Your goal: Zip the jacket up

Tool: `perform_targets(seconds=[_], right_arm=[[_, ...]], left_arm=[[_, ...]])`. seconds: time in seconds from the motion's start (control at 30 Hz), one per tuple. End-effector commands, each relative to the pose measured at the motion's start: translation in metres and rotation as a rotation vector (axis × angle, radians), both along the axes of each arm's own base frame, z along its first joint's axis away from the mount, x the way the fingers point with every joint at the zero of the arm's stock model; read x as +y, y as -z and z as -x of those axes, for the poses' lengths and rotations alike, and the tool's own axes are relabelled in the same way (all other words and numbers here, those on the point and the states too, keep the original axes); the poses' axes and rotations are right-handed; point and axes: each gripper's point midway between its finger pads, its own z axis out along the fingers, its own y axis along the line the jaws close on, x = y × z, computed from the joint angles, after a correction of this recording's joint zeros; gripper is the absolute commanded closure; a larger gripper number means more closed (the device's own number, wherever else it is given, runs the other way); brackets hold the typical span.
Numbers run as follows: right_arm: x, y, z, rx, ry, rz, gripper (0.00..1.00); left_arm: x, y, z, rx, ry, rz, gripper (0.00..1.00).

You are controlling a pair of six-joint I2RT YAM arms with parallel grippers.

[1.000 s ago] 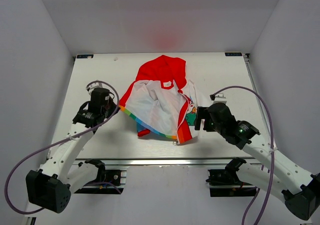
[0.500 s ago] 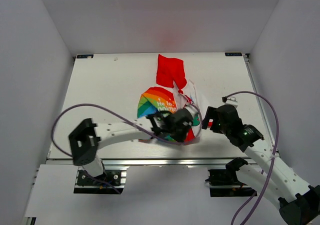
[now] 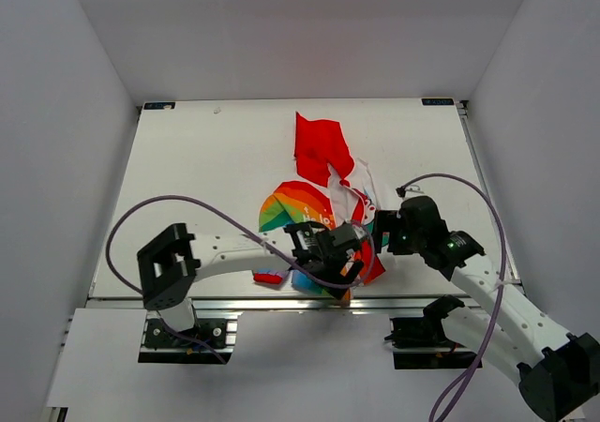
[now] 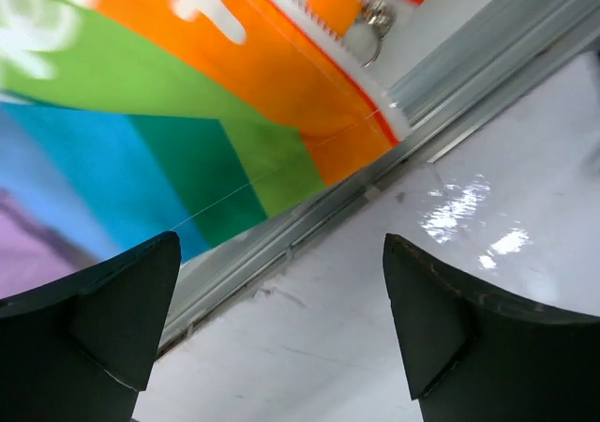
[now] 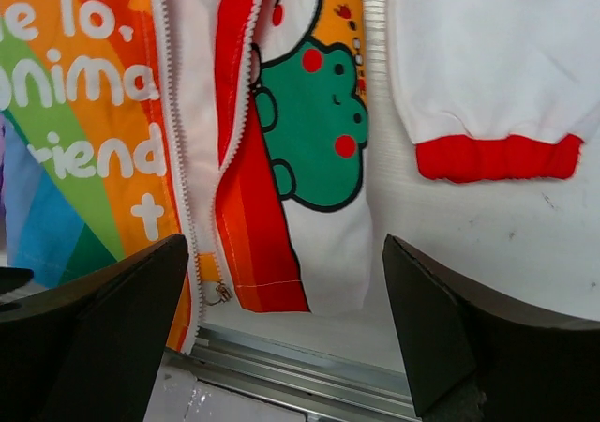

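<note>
Nearest me, over the near edge of the table, the left gripper stood with its jaws spread wide and nothing between them. It hovered above the metal rail and the rainbow hem of the jacket, where the zipper pull lay. Just right of it, the right gripper hung equally wide and empty above the unzipped front, with a red cuff beside the white cartoon half. Farther off, the red hood lay toward the far side.
</note>
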Motion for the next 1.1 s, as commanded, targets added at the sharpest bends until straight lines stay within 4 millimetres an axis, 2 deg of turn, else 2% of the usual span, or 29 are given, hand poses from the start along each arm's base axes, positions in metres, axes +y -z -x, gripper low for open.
perform_targets(seconds=[0.0, 0.07, 0.1, 0.13, 0.17, 0.2, 0.23, 0.37, 0.43, 0.47, 0.53, 0.57, 0.6, 0.7, 0.87, 0.97, 1.0, 1.03, 1.07], right_arm=[[0.020, -0.016, -0.006, -0.051, -0.116, -0.050, 0.11], [0.027, -0.014, -0.007, -0.046, -0.135, -0.062, 0.11], [0.028, -0.008, -0.006, -0.025, -0.139, -0.054, 0.11], [0.030, -0.005, -0.006, -0.013, -0.138, -0.054, 0.11], [0.034, -0.003, -0.005, -0.009, -0.151, -0.055, 0.11], [0.040, 0.006, 0.000, 0.034, -0.169, -0.069, 0.10], [0.040, 0.010, 0.001, 0.050, -0.166, -0.067, 0.11], [0.042, 0.034, 0.005, 0.115, -0.156, -0.052, 0.11], [0.043, 0.048, 0.001, 0.136, -0.129, -0.044, 0.11], [0.042, 0.058, 0.000, 0.164, -0.123, -0.026, 0.11], [0.045, 0.062, -0.012, 0.157, -0.097, -0.018, 0.11], [0.043, 0.071, -0.015, 0.178, -0.080, 0.013, 0.11], [0.045, 0.072, -0.023, 0.160, -0.071, 0.015, 0.11], [0.049, 0.074, -0.043, 0.141, -0.041, 0.042, 0.11], [0.067, 0.061, -0.087, 0.023, -0.056, 0.038, 0.11], [0.077, 0.048, -0.103, -0.028, -0.076, 0.027, 0.11], [0.081, 0.038, -0.109, -0.054, -0.096, 0.024, 0.11], [0.082, 0.033, -0.110, -0.062, -0.105, 0.023, 0.11], [0.084, 0.022, -0.108, -0.081, -0.126, 0.016, 0.11]], left_arm=[[0.000, -0.079, -0.037, -0.124, -0.114, 0.186, 0.02], [0.008, -0.082, -0.052, -0.104, -0.168, 0.249, 0.02], [0.020, -0.082, -0.077, -0.098, -0.242, 0.283, 0.02], [0.020, -0.090, -0.092, -0.104, -0.278, 0.361, 0.02], [0.028, -0.076, -0.091, -0.037, -0.285, 0.378, 0.02], [0.037, -0.073, -0.111, -0.032, -0.342, 0.407, 0.02], [0.032, -0.071, -0.122, -0.035, -0.351, 0.456, 0.02], [0.022, -0.045, -0.144, 0.008, -0.372, 0.471, 0.02], [0.020, -0.037, -0.158, 0.035, -0.387, 0.481, 0.02], [0.021, -0.020, -0.164, 0.063, -0.401, 0.456, 0.02], [0.033, -0.008, -0.185, 0.087, -0.457, 0.456, 0.02], [0.038, -0.001, -0.192, 0.103, -0.474, 0.452, 0.02], [0.050, 0.011, -0.206, 0.116, -0.521, 0.438, 0.02], [0.070, 0.026, -0.230, 0.117, -0.576, 0.428, 0.02], [0.083, 0.023, -0.283, -0.027, -0.605, 0.409, 0.02], [0.087, 0.017, -0.314, -0.069, -0.620, 0.411, 0.02], [0.092, 0.014, -0.322, -0.077, -0.632, 0.417, 0.02], [0.093, 0.012, -0.323, -0.062, -0.633, 0.411, 0.02], [0.090, 0.000, -0.328, -0.075, -0.623, 0.431, 0.02]])
